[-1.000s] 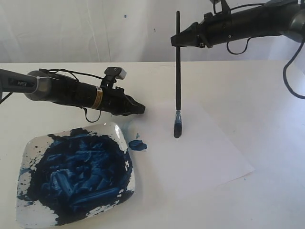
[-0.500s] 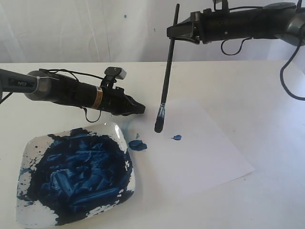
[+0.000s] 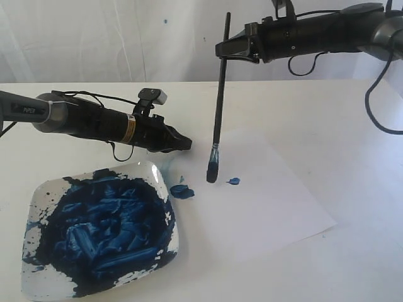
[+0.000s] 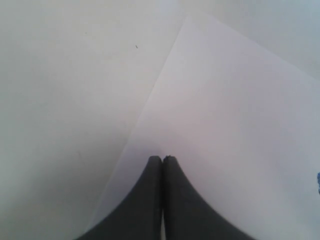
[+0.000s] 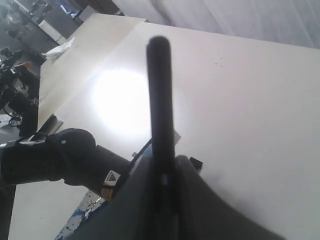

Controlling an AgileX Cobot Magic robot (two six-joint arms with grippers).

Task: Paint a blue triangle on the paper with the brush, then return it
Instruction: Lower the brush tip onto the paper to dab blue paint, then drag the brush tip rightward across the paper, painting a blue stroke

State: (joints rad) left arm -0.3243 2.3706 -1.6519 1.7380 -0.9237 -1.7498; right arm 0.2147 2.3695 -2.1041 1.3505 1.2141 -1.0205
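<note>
My right gripper [image 3: 221, 49] is shut on the upper part of the brush [image 3: 218, 100], a long black handle hanging nearly upright. Its blue-laden tip [image 3: 211, 176] is at the left part of the white paper [image 3: 271, 201]; contact is unclear. One small blue dab [image 3: 233, 181] lies on the sheet just right of the tip. No blue triangle shows. My left gripper [image 3: 187, 145] is shut and empty, low over the paper's left corner. In the wrist views its tips [image 4: 162, 159] rest over the paper [image 4: 225, 125], and the right gripper [image 5: 162, 161] clamps the brush handle [image 5: 160, 100].
A square white plate [image 3: 39, 284] thickly smeared with dark blue paint sits at the front left. A round blue paint blob [image 3: 181, 190] lies between plate and paper. The left arm [image 3: 94, 123] stretches low across the table's left half. A white backdrop stands behind.
The brush tip lifted off the paper, leaving a small blue dab, and moved left. The right arm shifted left with it. The left arm has not moved.
</note>
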